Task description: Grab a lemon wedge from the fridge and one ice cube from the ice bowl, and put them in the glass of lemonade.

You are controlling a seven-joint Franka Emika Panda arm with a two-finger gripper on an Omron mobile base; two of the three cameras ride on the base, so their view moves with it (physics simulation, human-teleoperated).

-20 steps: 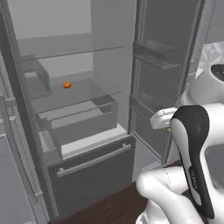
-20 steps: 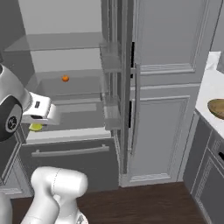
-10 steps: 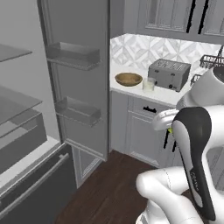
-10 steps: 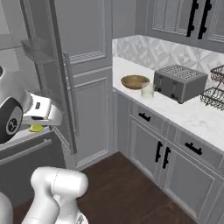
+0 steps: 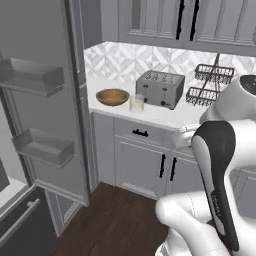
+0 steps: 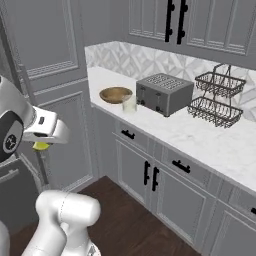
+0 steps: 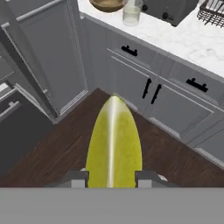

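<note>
Now my claw [image 7: 112, 178] pinches the lemon wedge [image 7: 113, 144] lengthwise, its tip aimed ahead toward the glass of lemonade [image 7: 131, 11], well beyond on the counter [image 7: 183, 37].

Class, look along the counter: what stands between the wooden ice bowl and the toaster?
The glass of lemonade stands between the ice bowl and the toaster, close beside the bowl; the left and right base views both show it.

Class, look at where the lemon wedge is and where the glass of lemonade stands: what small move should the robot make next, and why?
Probably carry the lemon wedge on toward the glass of lemonade. The tool is shut on the wedge above dark floor, well short of the counter, where the glass stands beside the ice bowl and the toaster. Nothing should be released until the wedge hangs over the glass.
</note>
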